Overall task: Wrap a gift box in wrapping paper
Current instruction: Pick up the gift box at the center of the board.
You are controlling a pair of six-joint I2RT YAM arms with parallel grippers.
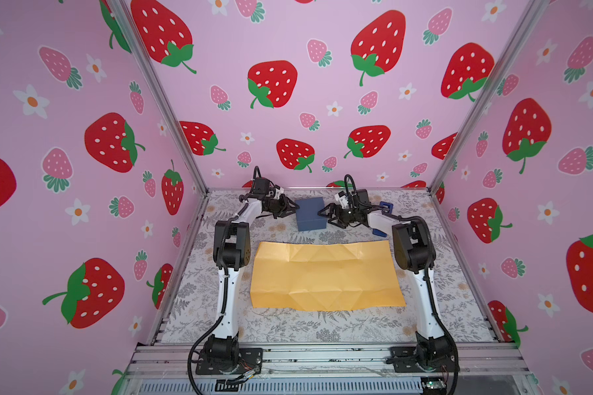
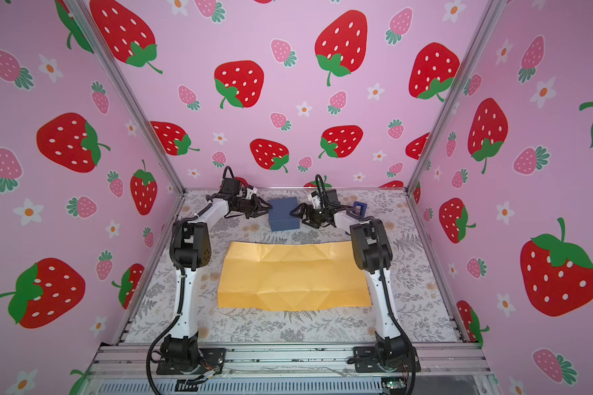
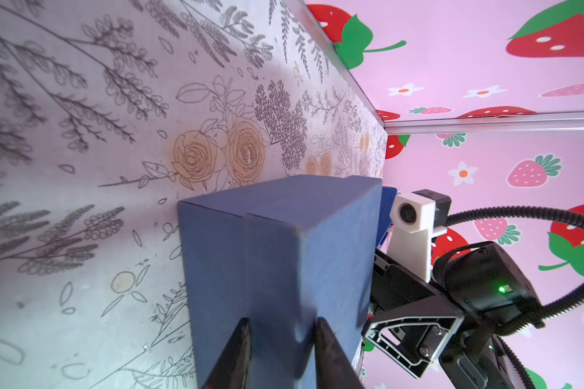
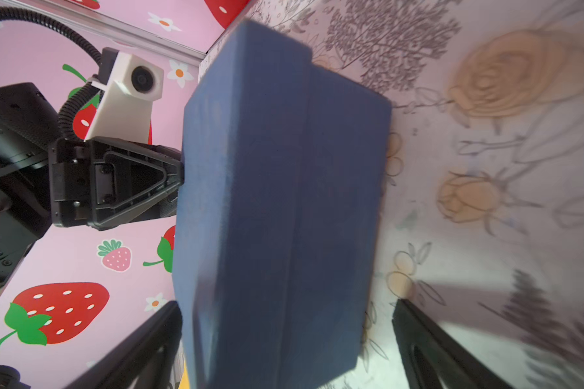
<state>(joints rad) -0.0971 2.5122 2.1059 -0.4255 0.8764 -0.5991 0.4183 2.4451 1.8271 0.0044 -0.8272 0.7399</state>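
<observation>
So the gift box [image 1: 310, 215] is sitting at the far end of the table [image 1: 288, 328], just past the far edge of the wrapping paper [image 1: 326, 277] and not touching it. The paper's flat in the middle, pale yellow-orange side up, pretty creased. The left tool [image 1: 293, 208] is pinched onto the box's left edge. The right tool [image 1: 326, 215] has its fingers spread wide around the box's right side, not squeezing it.
</observation>
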